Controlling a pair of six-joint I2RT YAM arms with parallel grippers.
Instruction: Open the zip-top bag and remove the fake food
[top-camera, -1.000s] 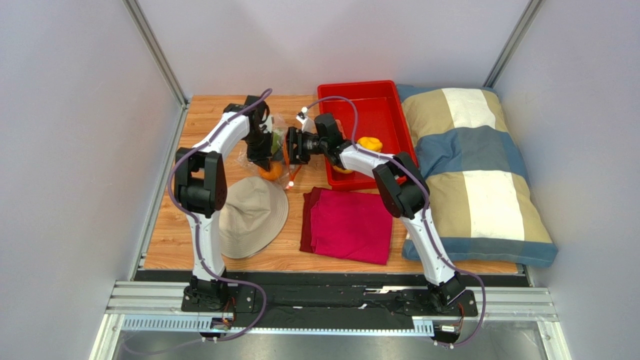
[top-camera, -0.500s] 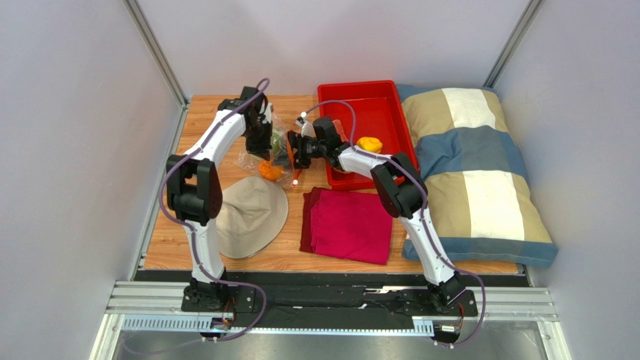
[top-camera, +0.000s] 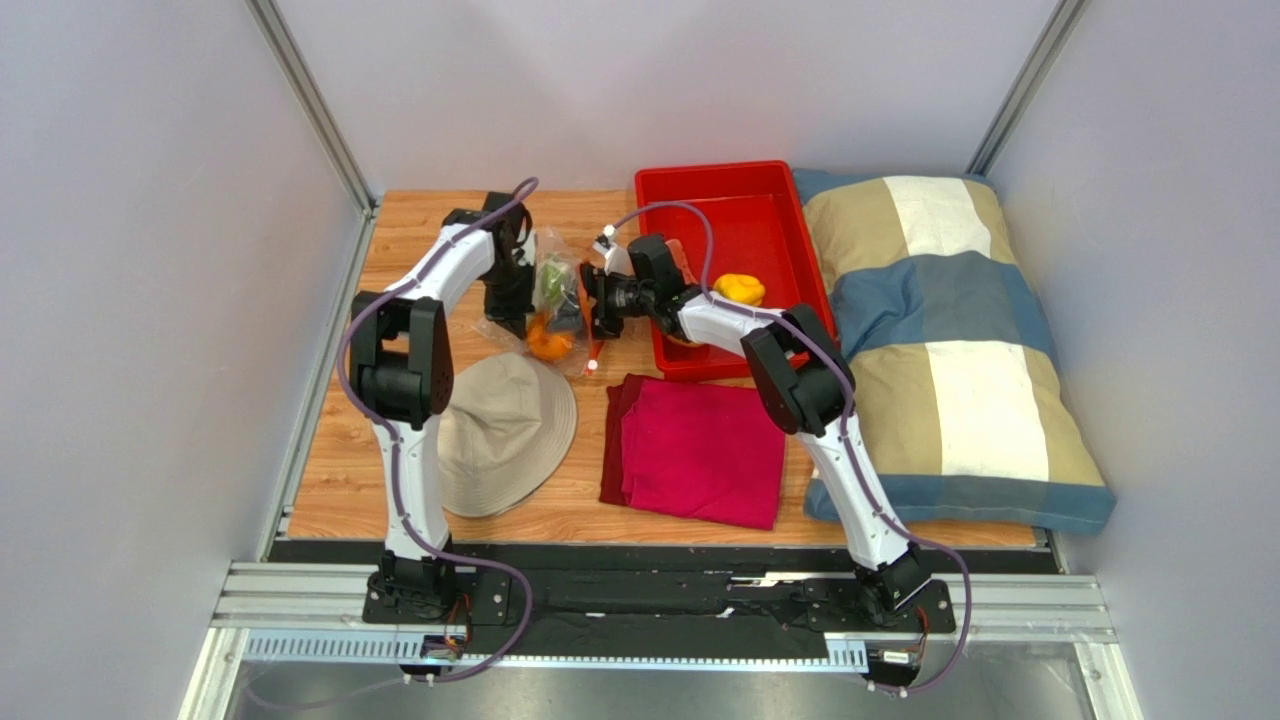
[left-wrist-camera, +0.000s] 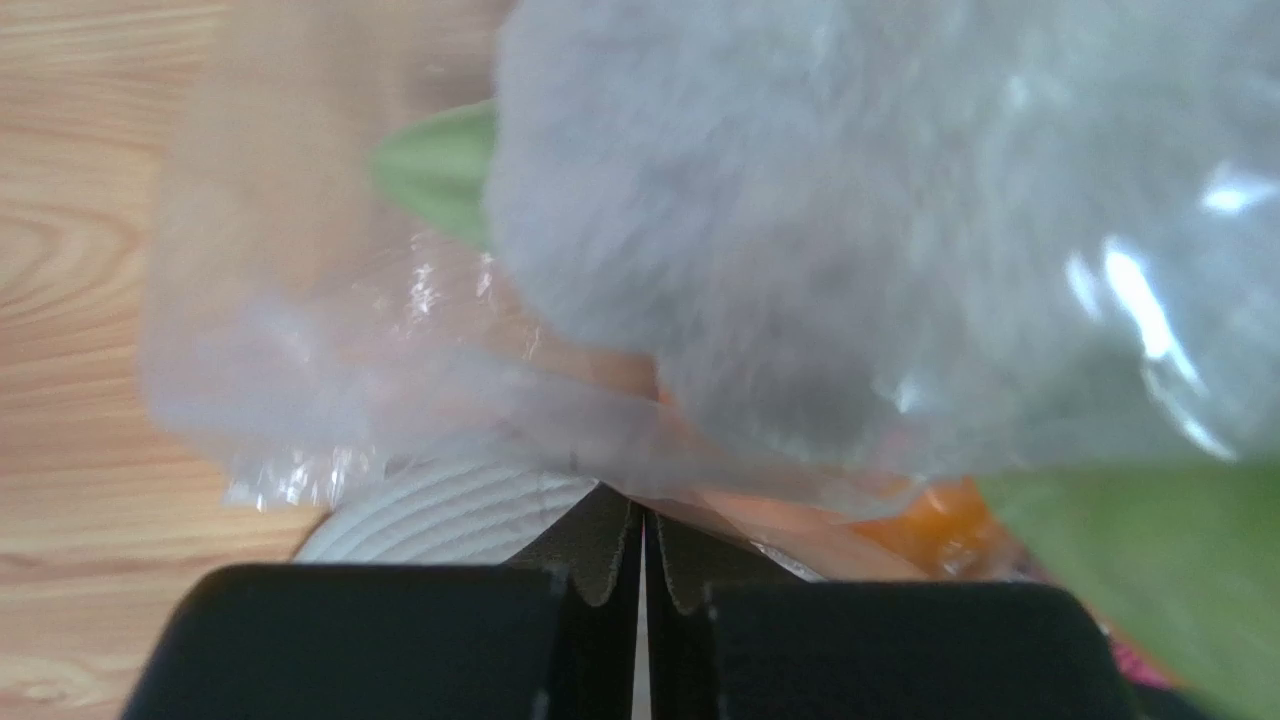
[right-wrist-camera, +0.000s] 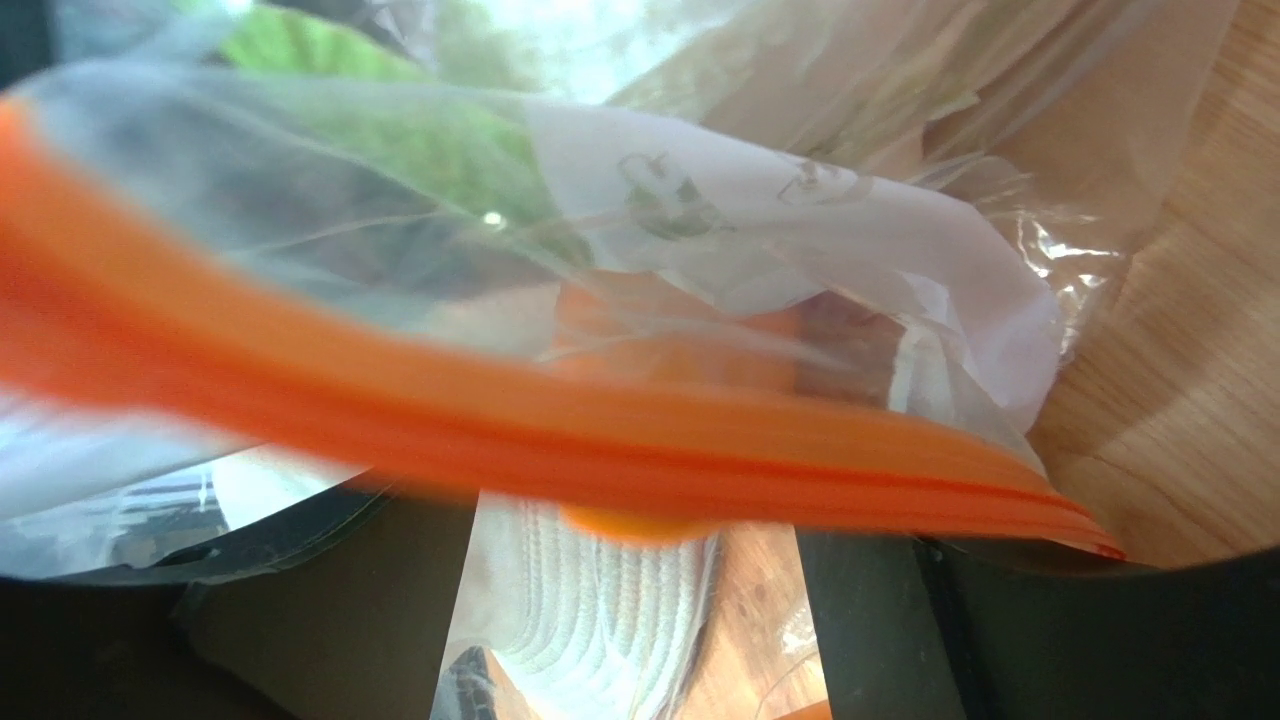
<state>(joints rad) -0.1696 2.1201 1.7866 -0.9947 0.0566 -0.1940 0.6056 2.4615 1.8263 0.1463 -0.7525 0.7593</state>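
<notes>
Zip-top bag (top-camera: 550, 294) is held between the two arms, just beyond the hat (top-camera: 504, 428), with fake food (top-camera: 547, 342) inside. The left gripper (left-wrist-camera: 643, 543) is pressed together on a fold of the film, probably to anchor it. The right gripper (right-wrist-camera: 637, 600) stands spread with the orange zip strip (right-wrist-camera: 601, 450) across its mouth, likely lining up a pull. Faint printed outlines on the film are unreadable. Farther back, the red tray (top-camera: 714, 170) holds a yellow piece (top-camera: 738, 287).
</notes>
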